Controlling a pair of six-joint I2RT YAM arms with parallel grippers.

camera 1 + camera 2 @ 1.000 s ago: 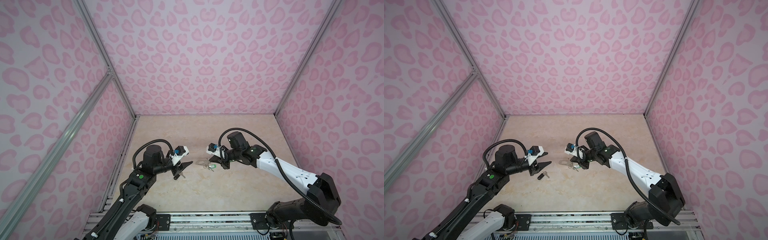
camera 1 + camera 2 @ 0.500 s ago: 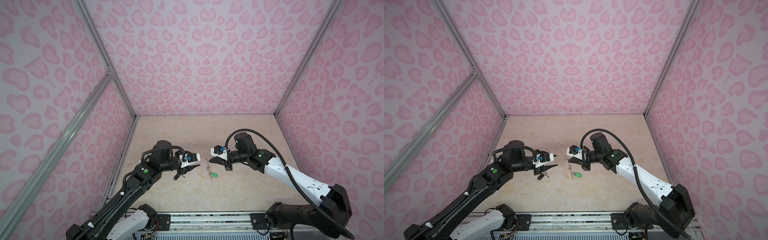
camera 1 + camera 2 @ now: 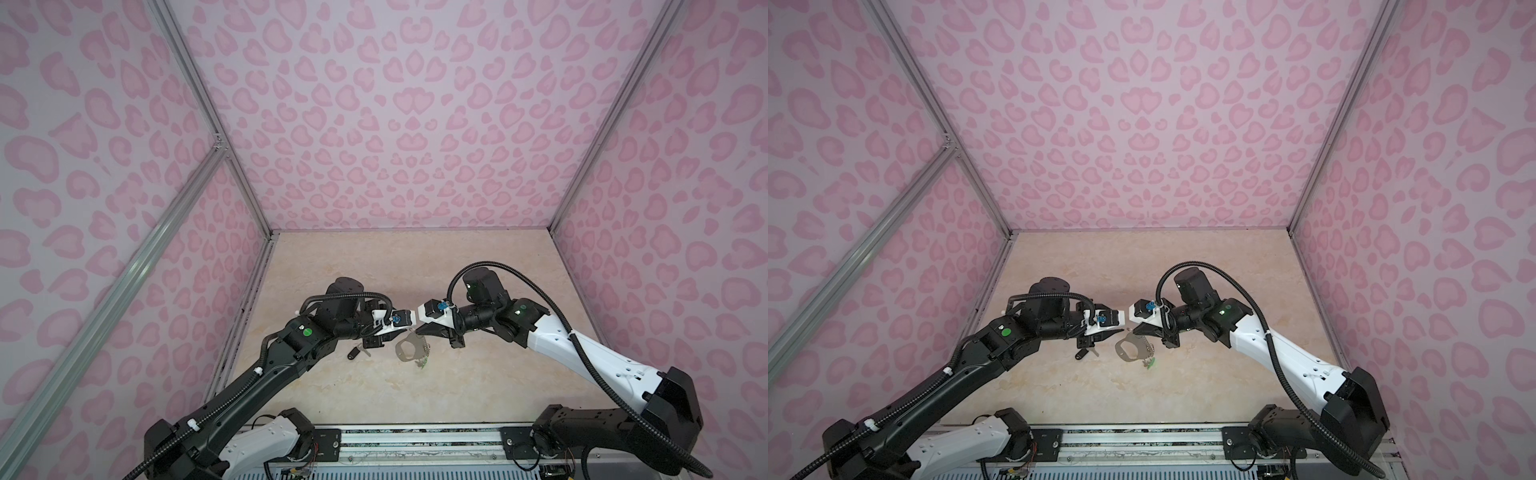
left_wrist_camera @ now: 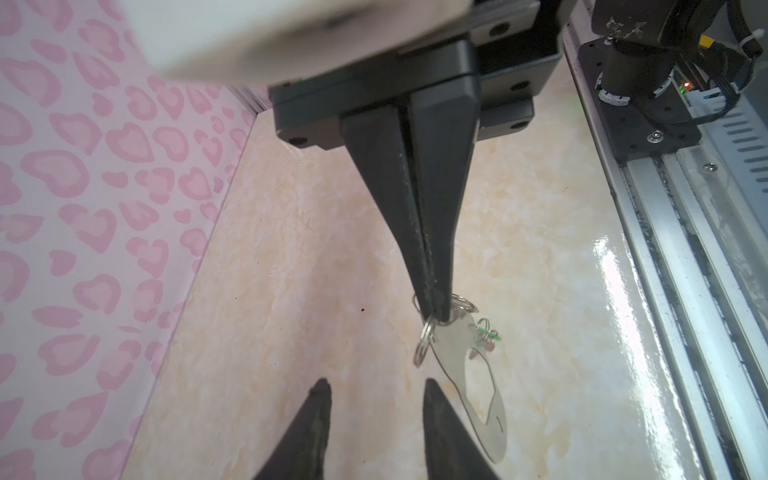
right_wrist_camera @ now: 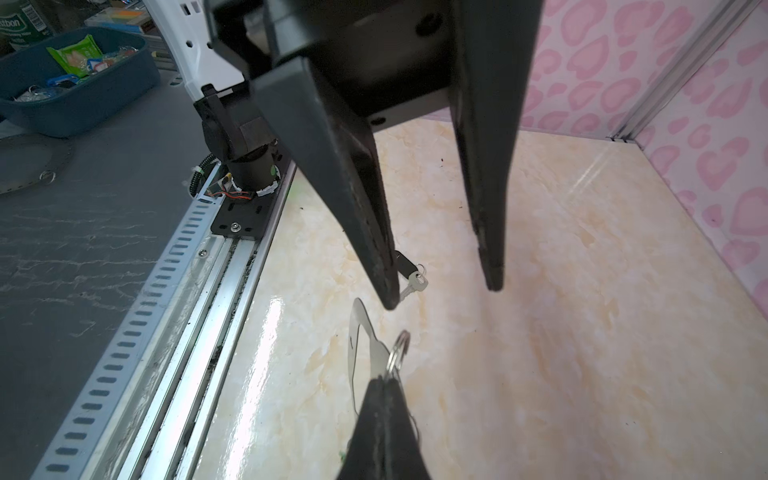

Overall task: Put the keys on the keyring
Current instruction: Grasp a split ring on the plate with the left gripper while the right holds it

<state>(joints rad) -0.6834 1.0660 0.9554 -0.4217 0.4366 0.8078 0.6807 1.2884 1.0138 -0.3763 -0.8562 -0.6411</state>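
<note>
My right gripper point(image 5: 384, 380) is shut on the straight edge of the keyring point(image 5: 357, 345), a flat grey plate held well above the floor. In both top views the keyring point(image 3: 409, 350) point(image 3: 1128, 347) hangs between the two grippers. A green-tagged key point(image 3: 422, 365) point(image 4: 488, 332) dangles from one of its wire rings. The black-tagged key point(image 3: 354, 353) point(image 5: 409, 274) lies on the floor, under the left arm's wrist. My left gripper point(image 4: 376, 386) is open with nothing between its fingers, its tips close beside the keyring and facing the right gripper point(image 4: 434, 311).
Pink patterned walls point(image 3: 374, 145) close in the marble floor point(image 3: 415, 257) on three sides. A metal rail point(image 3: 415, 440) with both arm bases runs along the front edge. Outside the cell, the right wrist view shows a blue bin point(image 5: 75, 83) of small items.
The left gripper has moved right, past the black-tagged key, up to the keyring, and its jaws have narrowed. The right gripper has lifted the keyring, which now hangs tilted from its jaws.
</note>
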